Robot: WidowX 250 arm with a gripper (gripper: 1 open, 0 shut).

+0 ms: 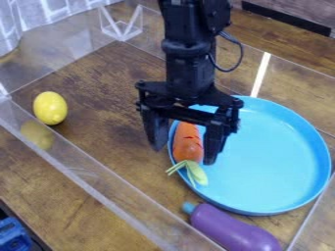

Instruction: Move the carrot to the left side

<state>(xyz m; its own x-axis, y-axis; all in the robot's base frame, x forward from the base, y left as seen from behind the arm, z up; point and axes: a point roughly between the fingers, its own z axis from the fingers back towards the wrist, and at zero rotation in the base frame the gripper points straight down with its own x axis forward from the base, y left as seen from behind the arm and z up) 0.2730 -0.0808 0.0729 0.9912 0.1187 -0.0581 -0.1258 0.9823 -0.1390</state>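
Observation:
The carrot is small and orange with a yellow-green leafy top pointing toward the camera. It lies on the left rim area of the blue plate. My gripper hangs straight down over the carrot, open, one black finger to the carrot's left and the other to its right. The fingers stand apart from the carrot and do not pinch it.
A yellow lemon sits on the wooden table at the left. A purple eggplant lies at the plate's near edge. A clear plastic wall runs along the table's left and front sides.

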